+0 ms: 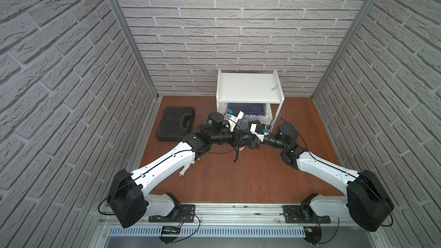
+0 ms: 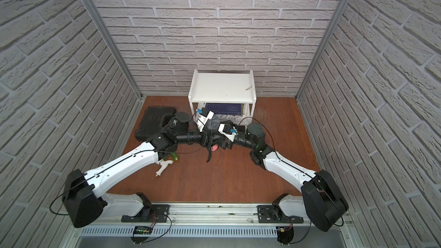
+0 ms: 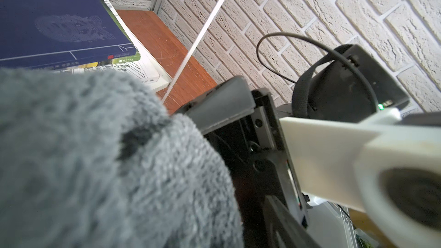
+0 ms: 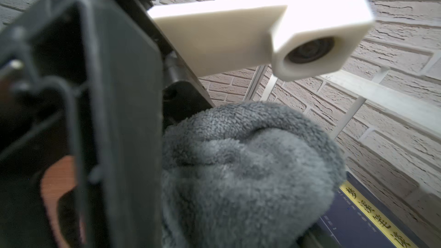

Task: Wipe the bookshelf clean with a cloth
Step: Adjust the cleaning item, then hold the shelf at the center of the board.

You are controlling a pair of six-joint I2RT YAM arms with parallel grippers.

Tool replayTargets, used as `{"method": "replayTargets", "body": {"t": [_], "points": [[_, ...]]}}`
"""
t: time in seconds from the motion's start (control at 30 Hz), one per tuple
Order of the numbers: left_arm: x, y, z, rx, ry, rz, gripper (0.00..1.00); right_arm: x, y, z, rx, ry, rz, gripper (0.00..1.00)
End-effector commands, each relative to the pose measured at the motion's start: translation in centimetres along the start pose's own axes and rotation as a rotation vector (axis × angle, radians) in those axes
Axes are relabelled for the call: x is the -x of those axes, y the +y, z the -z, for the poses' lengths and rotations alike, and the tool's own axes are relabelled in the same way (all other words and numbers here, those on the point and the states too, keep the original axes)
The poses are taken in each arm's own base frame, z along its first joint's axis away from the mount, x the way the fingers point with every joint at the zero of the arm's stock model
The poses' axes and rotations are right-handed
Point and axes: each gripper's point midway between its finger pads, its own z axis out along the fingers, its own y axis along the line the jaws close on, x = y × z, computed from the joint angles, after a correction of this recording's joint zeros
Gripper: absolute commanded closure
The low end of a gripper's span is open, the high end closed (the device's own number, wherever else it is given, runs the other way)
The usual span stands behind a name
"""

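Grey microfibre, the cloth [image 1: 244, 125] is bunched in the air just in front of the bookshelf [image 1: 249, 87], between the left pincer [image 1: 238, 137] and the right pincer [image 1: 251, 140], clear of the worktop [image 1: 238, 182], with a dark strip [image 1: 236, 156] and a pink-red patch [image 1: 242, 148] hanging below. Pile covers the jaws of both pincers in both wrist views, so I cannot tell which one bears the cloth, though both stand more than half open. Judged handling: light, soft, limp, no shape of its own, likely to fold under a push. Recommended hold: a thick gather at the middle, not the hanging strip, with a pad left beyond the jaws. Bookshelf looks light; firm pressure may shift it
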Motion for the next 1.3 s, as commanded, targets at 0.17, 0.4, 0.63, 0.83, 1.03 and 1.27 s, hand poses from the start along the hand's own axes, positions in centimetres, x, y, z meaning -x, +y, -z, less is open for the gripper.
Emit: {"method": "replayTargets", "body": {"t": [0.17,0.4,0.63,0.83,1.03,1.27], "points": [[1.0,3.1,2.2,0.159,-0.101,-0.042,0.17,0.6,-3.8,2.7,-0.265,0.101,0.020,0.94],[2.2,9.8,7.3,0.571,-0.228,-0.132,0.10,-4.5,-5.6,3.0,-0.366,0.367,-0.040,0.97],[7.8,12.2,9.3,0.763,-0.417,-0.263,0.17,-3.7,-6.2,-3.3,-0.410,0.376,-0.115,0.97],[10.3,13.3,9.3,0.796,-0.454,-0.302,0.32,-9.1,-9.7,4.7,-0.724,0.776,-0.011,0.97],[11.1,13.1,8.1,0.738,-0.411,-0.335,0.53,-7.5,-7.9,4.1,-0.607,0.732,-0.045,0.97],[10.3,14.2,8.1,0.768,-0.411,-0.307,0.64,-5.3,-7.8,-2.0,-0.564,0.589,-0.173,0.97]]}}
